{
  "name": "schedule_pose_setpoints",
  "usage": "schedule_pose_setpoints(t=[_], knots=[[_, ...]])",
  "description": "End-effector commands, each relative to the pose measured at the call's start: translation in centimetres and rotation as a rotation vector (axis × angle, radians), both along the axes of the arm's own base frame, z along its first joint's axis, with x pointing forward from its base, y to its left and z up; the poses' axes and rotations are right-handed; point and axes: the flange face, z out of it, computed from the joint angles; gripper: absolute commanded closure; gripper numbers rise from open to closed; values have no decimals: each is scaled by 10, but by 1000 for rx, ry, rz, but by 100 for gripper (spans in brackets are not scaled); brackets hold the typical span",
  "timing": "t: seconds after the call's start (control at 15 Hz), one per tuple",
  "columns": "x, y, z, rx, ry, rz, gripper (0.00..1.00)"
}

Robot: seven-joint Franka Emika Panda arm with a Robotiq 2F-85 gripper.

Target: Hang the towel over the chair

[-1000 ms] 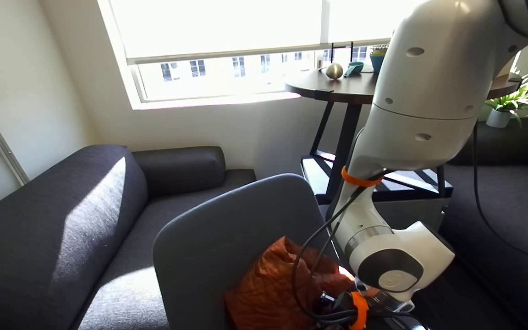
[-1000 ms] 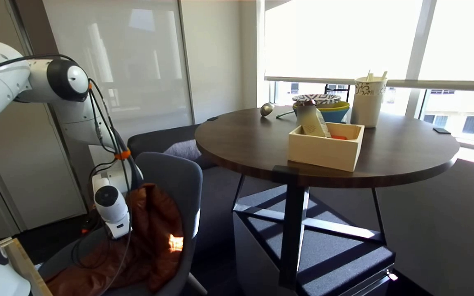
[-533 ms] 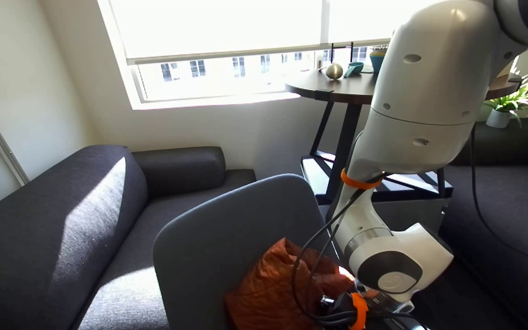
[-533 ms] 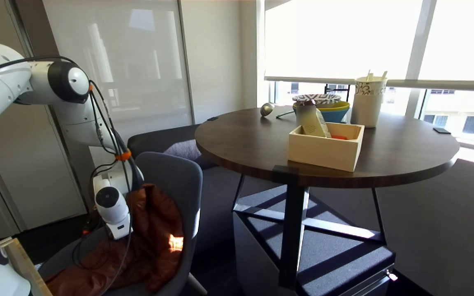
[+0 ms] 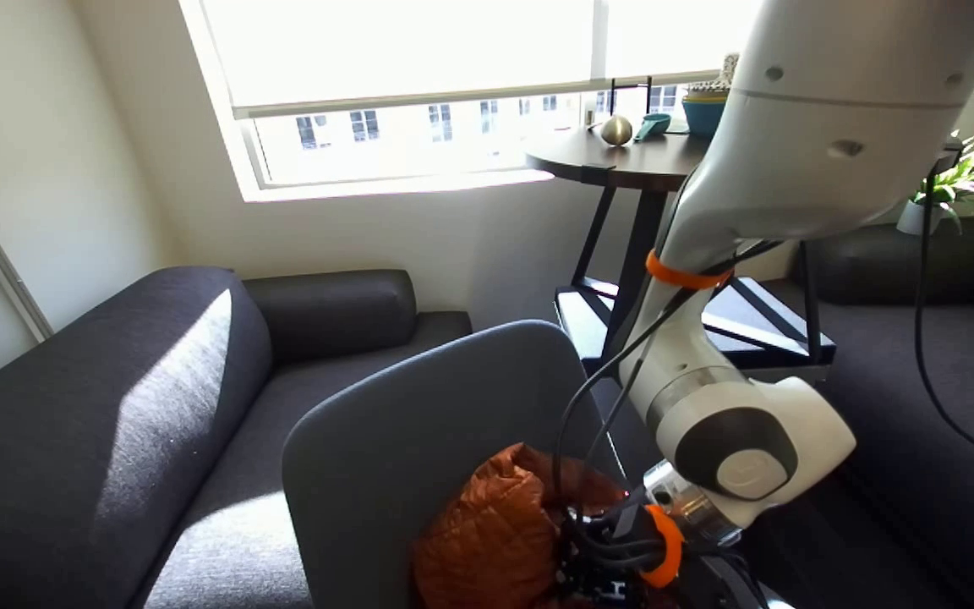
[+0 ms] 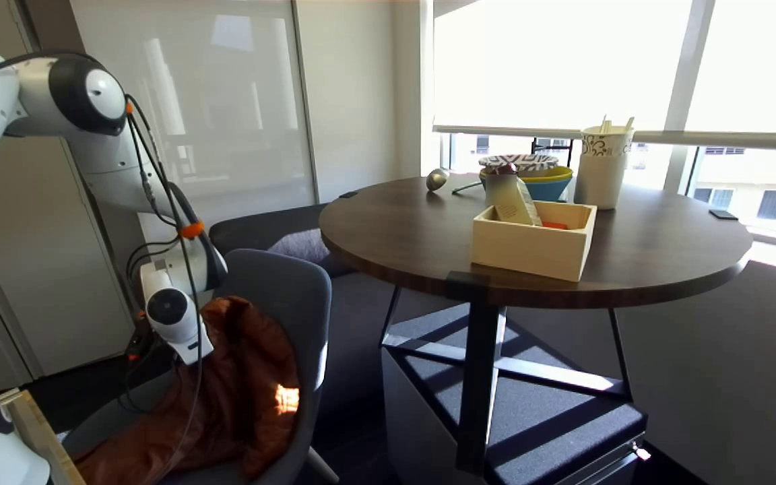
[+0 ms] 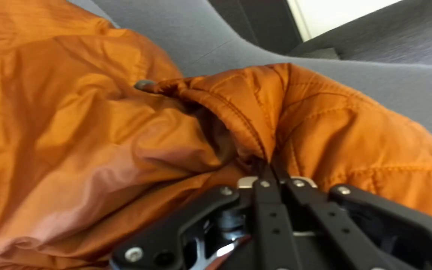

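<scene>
The towel is a wrinkled rust-orange cloth (image 5: 487, 533). It lies bunched on the seat and against the inside of the backrest of the grey-blue chair (image 5: 419, 423). In an exterior view the towel (image 6: 246, 384) drapes from the backrest of the chair (image 6: 283, 279) down over the seat, its top below the backrest's upper edge. In the wrist view my gripper (image 7: 270, 165) is shut on a pinched fold of the towel (image 7: 88, 135), with the chair (image 7: 186, 33) behind. The gripper (image 5: 593, 567) is partly hidden by cables in an exterior view.
Dark grey sofas (image 5: 360, 321) stand behind the chair. A round dark table (image 6: 401, 229) near the window holds a wooden box (image 6: 529, 246), bowls (image 6: 546, 185) and a tall cup (image 6: 603, 168). Cables (image 5: 614, 389) hang loosely along the arm.
The arm stays nearly still at first, then rises. The gripper comes up, and the towel near it is lifted and bulges higher. The chair has not moved.
</scene>
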Motion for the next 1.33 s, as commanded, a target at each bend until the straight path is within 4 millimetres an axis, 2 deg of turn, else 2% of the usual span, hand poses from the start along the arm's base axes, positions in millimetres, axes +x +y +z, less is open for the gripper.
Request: schedule_pose_setpoints(t=[0.0, 0.2, 0.33, 0.4, 0.47, 0.53, 0.6, 0.8, 0.87, 1.0, 1.13, 1.27], knots=[[4, -9, 81, 58, -164, 47, 99], [5, -15, 137, 64, -273, 66, 99], [4, -16, 168, 66, -333, 82, 99], [-2, -12, 177, 77, -346, 96, 99], [-5, -11, 178, 76, -333, 98, 99], [-10, -12, 165, 72, -277, 102, 99], [3, -10, 167, 74, -308, 87, 97], [-10, -12, 163, 68, -283, 97, 97], [-3, -4, 163, 81, -302, 100, 99], [19, 13, 186, 87, -397, 135, 99], [38, 29, 214, 66, -477, 214, 99], [59, 41, 252, 33, -566, 276, 99]])
